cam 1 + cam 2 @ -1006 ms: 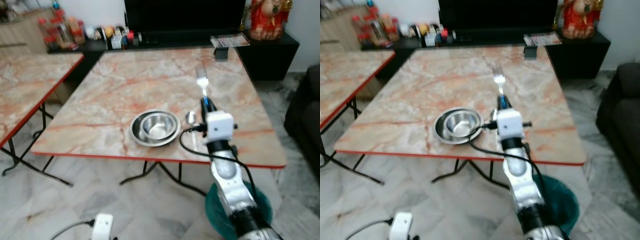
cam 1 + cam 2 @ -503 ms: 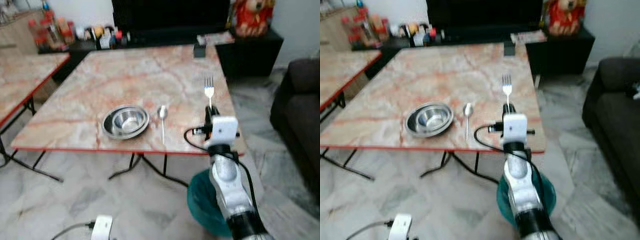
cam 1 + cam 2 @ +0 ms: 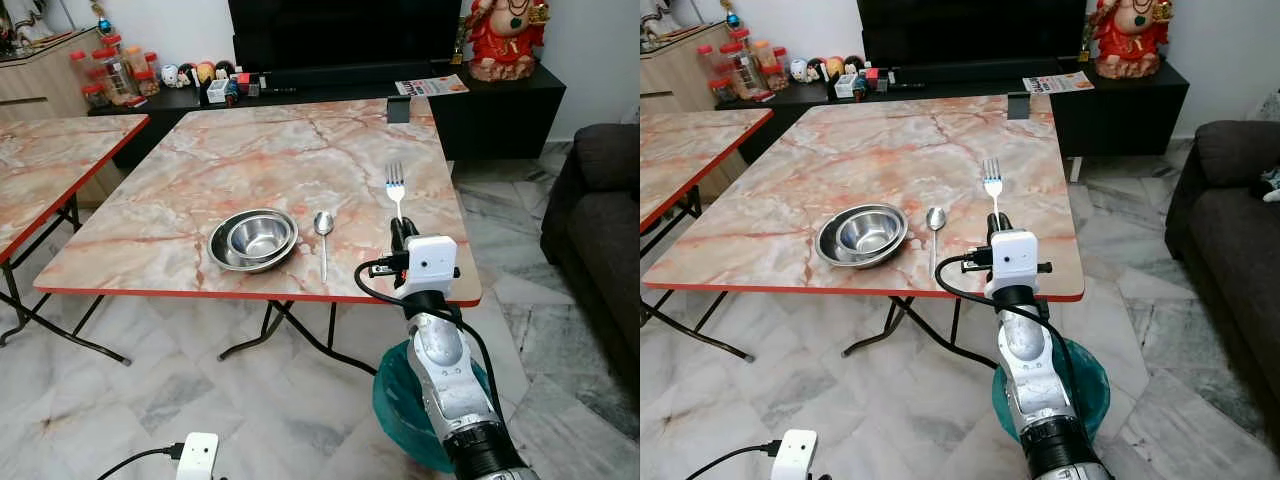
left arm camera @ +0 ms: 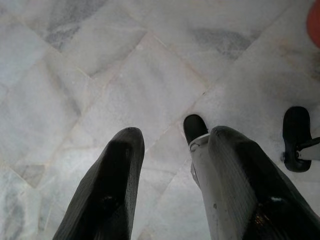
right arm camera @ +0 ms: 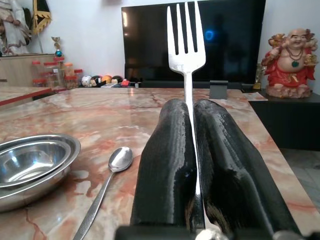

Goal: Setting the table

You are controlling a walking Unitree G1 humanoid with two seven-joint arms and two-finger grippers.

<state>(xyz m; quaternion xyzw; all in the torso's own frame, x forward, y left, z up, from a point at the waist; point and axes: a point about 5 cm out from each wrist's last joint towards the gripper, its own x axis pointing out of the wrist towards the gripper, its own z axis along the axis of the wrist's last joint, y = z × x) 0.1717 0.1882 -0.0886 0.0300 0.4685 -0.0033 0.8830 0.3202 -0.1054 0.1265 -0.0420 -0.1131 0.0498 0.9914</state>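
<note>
Fork (image 5: 185,35): standing tines-up in the right gripper (image 5: 192,150), right of centre in the left eye view, above the table's near right part.
Right gripper fingers (image 5: 165,165): clenching on the fork's handle, which is running down the seam between the two pads.
Why held so: judging that the upright, end-on grip is keeping the tines clear of the tabletop while the fork is being carried to a place beside the spoon.
Spoon (image 3: 323,236): lying just right of the bowls, bowl end pointing away from the robot, handle toward the near edge.
Bowls (image 3: 253,238): two steel bowls nesting one inside the other, centre of the frame, near the front edge; looking like the middle of the place setting.
Table (image 3: 200,160): marble-patterned top with a red rim, filling the centre of the frame.
Left gripper (image 4: 170,175): hanging idle over the tiled floor, fingers released and apart, holding nothing.
Hidden: the fork's lower handle is sitting buried between the fingers; the fork is over the table, not past its edge.
Cut off: a second table at the left edge; a sofa at the right edge.
</note>
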